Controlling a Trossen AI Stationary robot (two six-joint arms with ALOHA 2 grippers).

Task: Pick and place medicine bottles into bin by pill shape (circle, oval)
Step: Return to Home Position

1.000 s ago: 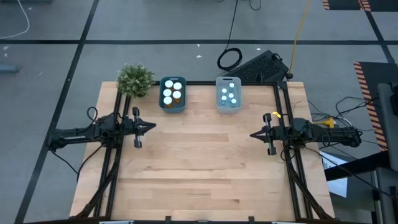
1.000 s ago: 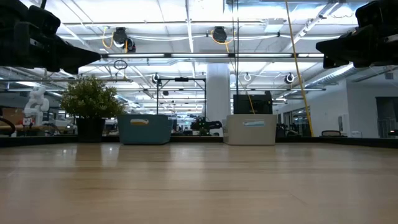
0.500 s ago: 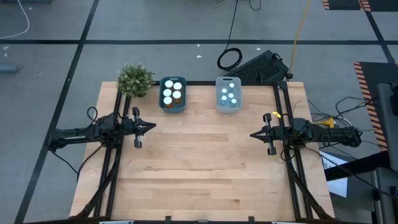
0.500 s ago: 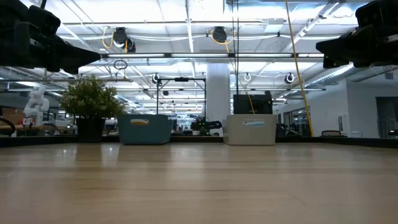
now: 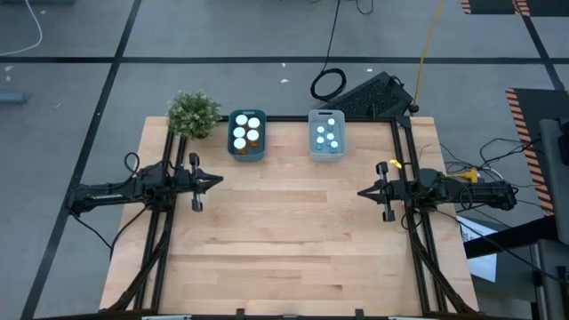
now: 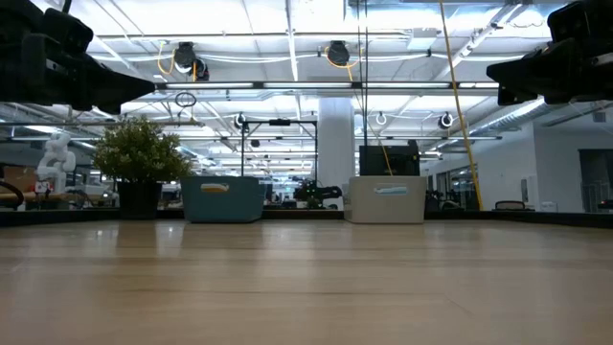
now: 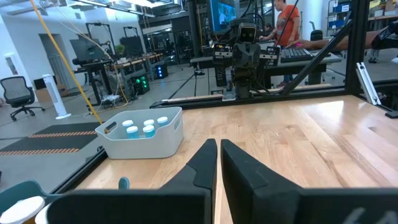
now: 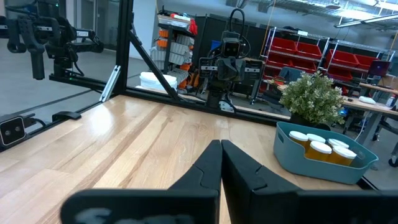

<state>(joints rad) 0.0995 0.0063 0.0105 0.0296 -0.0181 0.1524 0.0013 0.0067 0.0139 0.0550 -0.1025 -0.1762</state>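
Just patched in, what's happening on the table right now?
Nothing is being handled. The left gripper hangs shut at the table's left side and the right gripper shut at its right. Both hold nothing. The amber-orange bottles sit in the teal bin, and the pale blue bottles in the white bin, both at the table's far edge beside a potted plant.

A potted plant stands at the table's far-left corner.

bottles in two bins, plant
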